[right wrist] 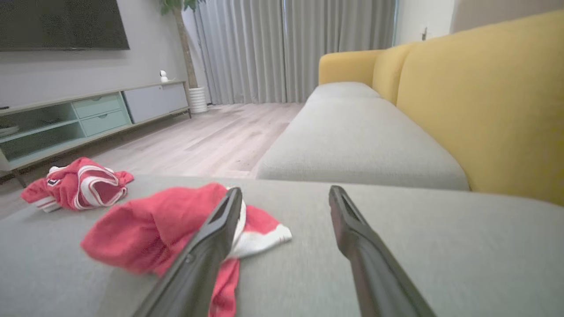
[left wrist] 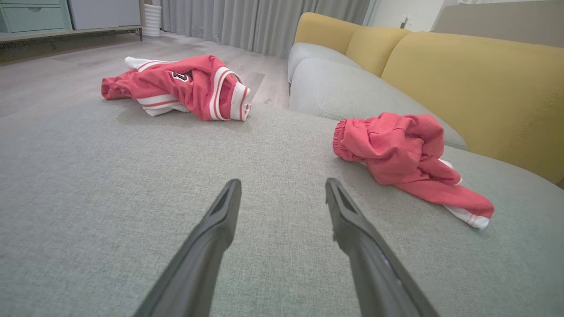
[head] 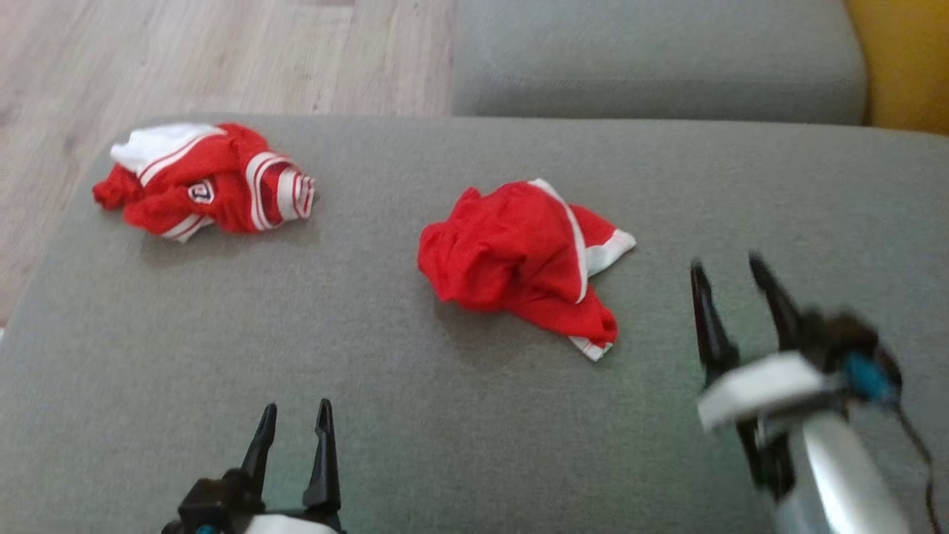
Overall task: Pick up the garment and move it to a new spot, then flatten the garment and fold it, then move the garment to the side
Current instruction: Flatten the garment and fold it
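Two crumpled red garments with white trim lie on the grey cushion. One garment, plain red shorts, sits near the middle. The other, a red jersey with a badge, lies at the far left. My right gripper hovers open to the right of the shorts, holding nothing. At the near edge my left gripper is open and empty, well short of both garments.
A second grey seat cushion lies beyond, with yellow backrests to the right. Wooden floor runs past the cushion's far left edge. A TV cabinet stands across the room.
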Controlling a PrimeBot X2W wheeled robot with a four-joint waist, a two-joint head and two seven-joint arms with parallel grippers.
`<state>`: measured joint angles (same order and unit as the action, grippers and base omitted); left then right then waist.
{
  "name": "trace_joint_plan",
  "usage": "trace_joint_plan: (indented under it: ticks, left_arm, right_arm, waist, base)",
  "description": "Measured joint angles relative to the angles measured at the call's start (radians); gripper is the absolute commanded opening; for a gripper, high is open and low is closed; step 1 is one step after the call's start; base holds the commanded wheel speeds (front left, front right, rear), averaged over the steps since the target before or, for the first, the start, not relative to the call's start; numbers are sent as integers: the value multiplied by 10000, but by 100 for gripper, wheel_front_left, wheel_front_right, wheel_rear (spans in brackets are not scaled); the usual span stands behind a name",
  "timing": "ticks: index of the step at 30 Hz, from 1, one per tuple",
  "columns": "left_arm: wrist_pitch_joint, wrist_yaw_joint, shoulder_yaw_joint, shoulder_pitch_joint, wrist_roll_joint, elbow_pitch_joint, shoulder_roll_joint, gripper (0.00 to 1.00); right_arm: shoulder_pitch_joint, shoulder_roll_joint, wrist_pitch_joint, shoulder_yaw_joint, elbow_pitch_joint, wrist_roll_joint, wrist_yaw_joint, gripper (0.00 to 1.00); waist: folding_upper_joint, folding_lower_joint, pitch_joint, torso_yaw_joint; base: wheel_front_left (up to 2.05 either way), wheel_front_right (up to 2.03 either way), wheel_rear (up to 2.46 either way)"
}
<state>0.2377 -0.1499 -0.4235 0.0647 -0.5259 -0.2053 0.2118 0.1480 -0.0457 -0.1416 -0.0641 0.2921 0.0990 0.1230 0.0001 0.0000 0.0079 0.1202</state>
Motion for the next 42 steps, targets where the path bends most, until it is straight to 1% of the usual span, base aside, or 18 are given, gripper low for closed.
trace_joint_plan:
  ticks: [1,2,5,7,10,13,16,19,24,28,31,32,33,34,36,42]
  left_arm:
    - [0,0,0,0,0,0,0,100]
    - [0,2,-25,-45,10,58,-8,100]
    - [0,8,-198,-356,98,198,-67,100]
    - [0,59,-313,-607,144,253,-159,100]
    - [0,105,-399,-856,169,320,-328,100]
    - [12,213,-589,-1054,222,332,-418,100]
    - [15,364,-673,-1269,274,299,-606,100]
    - [17,389,-779,-1470,341,253,-715,100]
    - [27,543,-953,-1692,345,180,-871,100]
    - [29,545,-978,-1724,345,142,-930,100]
    - [42,545,-974,-1730,347,132,-932,100]
    - [92,545,-974,-1730,347,128,-934,100]
    - [105,545,-974,-1731,349,123,-936,100]
    - [105,545,-972,-1732,368,119,-943,100]
    - [105,545,-972,-1754,430,115,-955,100]
    - [107,535,-938,-1841,430,67,-930,100]
  right_arm:
    - [0,0,0,0,0,0,0,100]
    - [470,-2,288,0,42,-94,0,100]
    - [1794,-61,1312,15,431,-274,2,100]
    - [2578,-270,2019,-10,765,-261,2,100]
    - [3714,-698,2932,13,1369,121,2,100]
    - [4753,-897,3986,157,2234,957,0,100]
    - [5500,-1241,4736,-326,2915,1229,2,100]
    - [5982,-1388,5430,-614,3565,1937,0,100]
    - [6198,-1835,6289,-1406,4395,2571,2,100]
    - [6199,-2052,6587,-1883,4661,3204,2,100]
    - [6197,-2084,6761,-2261,4713,3672,2,100]
    - [6198,-2111,6801,-2395,4711,3783,2,86]
    - [6197,-2155,6801,-2537,4711,3879,2,49]
    - [6197,-2180,6798,-2631,4704,3969,2,35]
    - [6195,-2213,6579,-2836,4665,4109,2,0]
    - [6196,-2217,5528,-3275,4213,4437,0,0]
  waist:
    - [0,0,0,0]
    - [0,0,97,75]
    - [0,2,407,349]
    - [0,2,626,569]
    - [0,3,1001,915]
    - [0,3,1381,1270]
    - [0,3,1726,1652]
    - [0,2,2023,2029]
    - [-1,2,2414,2595]
    - [-1,1,2619,2892]
    - [-1,0,2653,2908]
    - [0,-1,2647,2885]
    - [0,-1,2639,2858]
    - [0,0,2629,2827]
    - [-1,-1,2613,2758]
    - [-1,-1,2461,2481]
  base:
    - [0,0,0]
    - [0,0,0]
    - [0,0,0]
    - [0,0,0]
    - [0,0,0]
    - [0,0,0]
    - [0,0,0]
    - [0,0,0]
    - [0,0,0]
    - [0,0,0]
    - [0,0,0]
    - [0,0,0]
    - [0,0,0]
    - [0,0,0]
    - [0,0,0]
    - [0,0,0]
